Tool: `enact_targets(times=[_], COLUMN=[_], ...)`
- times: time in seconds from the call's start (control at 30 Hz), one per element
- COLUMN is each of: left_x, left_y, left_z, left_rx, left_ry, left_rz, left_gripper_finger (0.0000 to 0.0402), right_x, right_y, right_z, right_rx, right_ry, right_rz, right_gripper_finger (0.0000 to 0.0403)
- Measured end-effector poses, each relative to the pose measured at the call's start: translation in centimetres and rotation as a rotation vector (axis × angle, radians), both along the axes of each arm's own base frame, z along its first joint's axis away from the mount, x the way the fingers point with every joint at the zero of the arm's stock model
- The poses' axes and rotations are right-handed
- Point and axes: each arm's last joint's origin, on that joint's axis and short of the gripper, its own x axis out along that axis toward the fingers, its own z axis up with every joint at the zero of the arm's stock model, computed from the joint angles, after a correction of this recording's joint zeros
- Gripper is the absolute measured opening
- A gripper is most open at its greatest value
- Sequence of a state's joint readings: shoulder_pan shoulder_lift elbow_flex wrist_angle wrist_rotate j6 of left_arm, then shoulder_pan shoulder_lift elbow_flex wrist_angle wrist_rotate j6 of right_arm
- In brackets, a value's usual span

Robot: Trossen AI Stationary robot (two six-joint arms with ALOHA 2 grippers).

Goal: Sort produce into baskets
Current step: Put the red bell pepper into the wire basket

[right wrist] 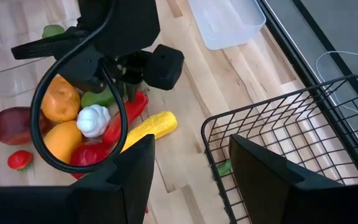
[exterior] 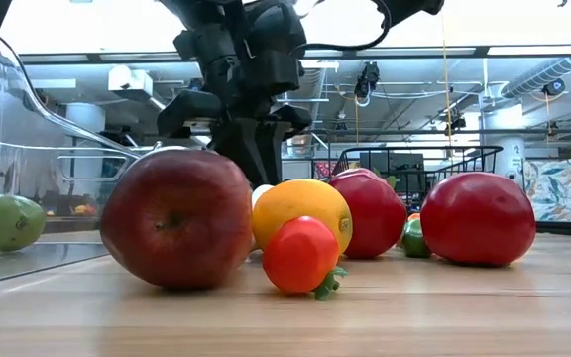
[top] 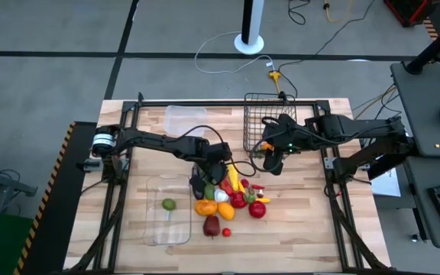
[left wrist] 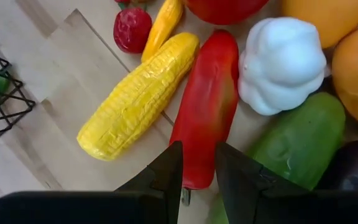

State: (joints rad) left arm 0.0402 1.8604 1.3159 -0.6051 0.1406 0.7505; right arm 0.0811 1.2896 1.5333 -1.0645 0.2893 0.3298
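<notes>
Left gripper (left wrist: 197, 177) sits narrow over the long red pepper's (left wrist: 207, 106) end, maybe touching. Right gripper (right wrist: 188, 171) hangs open, empty, beside the black wire basket's (right wrist: 291, 134) rim. Produce pile (top: 228, 200) mid-table.

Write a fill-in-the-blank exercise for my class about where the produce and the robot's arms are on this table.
1. The left gripper hangs with its fingers astride the tip of the long ______ pepper.
2. Beside that pepper lies a yellow ear of ______.
3. The right gripper hovers, fingers apart, by the black wire ______.
4. A single ______ fruit lies in the clear tray.

Missing words: red; corn; basket; green
</notes>
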Motion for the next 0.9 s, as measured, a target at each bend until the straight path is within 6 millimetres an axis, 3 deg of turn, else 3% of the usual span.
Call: enact_targets(times=[0.23, 0.37, 0.5, 0.6, 0.73, 0.9], left_x=[-0.8, -2.1, -3.5, -3.4, -2.1, -0.5], left_y=[-0.4, -1.3, -2.1, -2.5, -2.9, -3.1], left_z=[1.9, 4.4, 6.3, 7.4, 6.8, 4.6], left_rx=[-0.075, -0.161, -0.115, -0.053, 0.014, 0.023], left_ry=[-0.018, -0.066, -0.116, -0.199, -0.258, -0.174], left_rz=[0.017, 0.030, 0.049, 0.110, 0.130, 0.124], left_gripper_finger=[0.0077, 0.0076, 0.0075, 0.0075, 0.0074, 0.0074], right_x=[0.0, 0.0, 0.0, 0.0, -0.1, -0.1], right_y=[0.0, 0.1, 0.8, 1.4, 1.9, 2.2], right_z=[-0.1, -0.5, -0.8, -0.9, -1.0, -1.0], right_rx=[0.010, 0.046, 0.067, 0.076, 0.077, 0.082], right_ry=[-0.001, -0.001, 0.002, 0.003, 0.004, 0.003], right_rz=[-0.013, -0.053, -0.053, -0.042, -0.026, -0.024], right_gripper_finger=[0.0199, 0.0199, 0.0199, 0.0199, 0.0199, 0.0199])
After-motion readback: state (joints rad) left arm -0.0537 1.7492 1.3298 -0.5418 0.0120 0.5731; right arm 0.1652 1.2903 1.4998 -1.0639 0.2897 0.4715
